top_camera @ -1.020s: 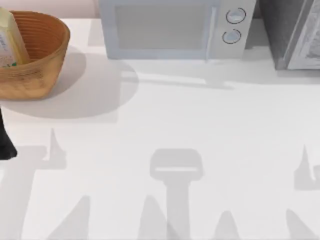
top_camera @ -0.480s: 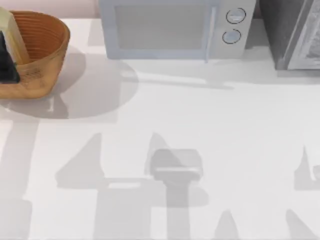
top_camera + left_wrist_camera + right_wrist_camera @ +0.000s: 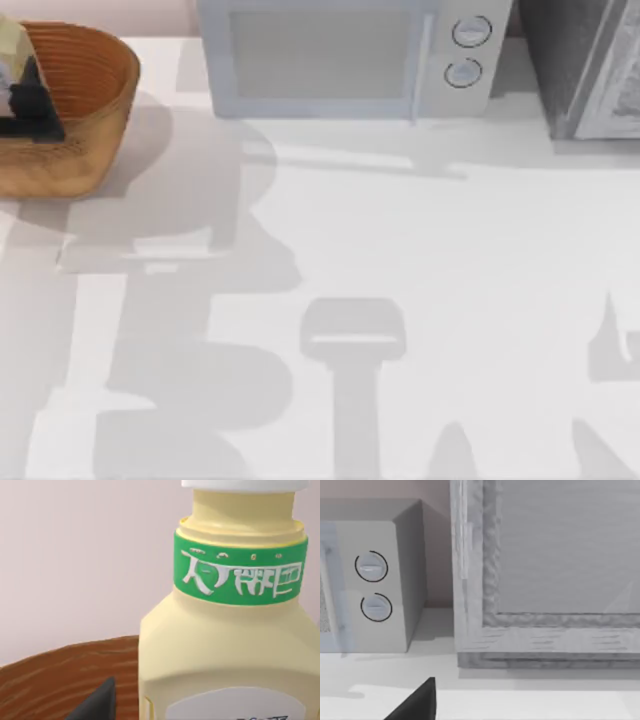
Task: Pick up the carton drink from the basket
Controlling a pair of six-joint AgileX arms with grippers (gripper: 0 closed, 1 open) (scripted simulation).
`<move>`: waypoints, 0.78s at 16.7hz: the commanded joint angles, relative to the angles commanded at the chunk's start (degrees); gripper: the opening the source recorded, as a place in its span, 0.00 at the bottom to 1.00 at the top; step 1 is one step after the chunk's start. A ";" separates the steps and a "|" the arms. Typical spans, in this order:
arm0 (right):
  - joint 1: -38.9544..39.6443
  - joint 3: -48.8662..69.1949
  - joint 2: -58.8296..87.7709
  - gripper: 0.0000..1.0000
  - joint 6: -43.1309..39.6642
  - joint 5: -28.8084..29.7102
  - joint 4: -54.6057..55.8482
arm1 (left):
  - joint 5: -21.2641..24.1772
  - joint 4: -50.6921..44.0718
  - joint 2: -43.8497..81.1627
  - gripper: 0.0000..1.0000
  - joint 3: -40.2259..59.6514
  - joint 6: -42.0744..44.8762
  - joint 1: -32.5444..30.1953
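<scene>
1. Now the left tool (image 3: 28, 100) sits at the carton drink (image 3: 12, 52) inside the basket (image 3: 95, 95), at the table's (image 3: 400, 260) far left corner; whether its fingers are spread or clamped cannot be told.
2. One dark fingertip (image 3: 97, 705) shows beside the carton in the left wrist view, close to its pale yellow side.
3. Judging by this, the reach is done; gripping and lifting remain, since the carton stands in the basket.
4. Parked, the right arm faces the white microwave (image 3: 340, 55) and a grey cabinet (image 3: 545, 580).
</scene>
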 joint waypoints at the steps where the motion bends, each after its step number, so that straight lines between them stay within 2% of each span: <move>1: 0.00 0.00 0.00 1.00 0.00 0.00 0.00 | 0.19 1.63 2.62 1.00 0.86 0.02 0.14; 5: 0.00 0.00 0.00 1.00 0.00 0.00 0.00 | 0.59 4.76 7.68 1.00 2.51 0.07 0.38; 13: 0.00 0.00 0.00 1.00 0.00 0.00 0.00 | 0.21 3.36 8.72 1.00 4.92 0.07 -0.02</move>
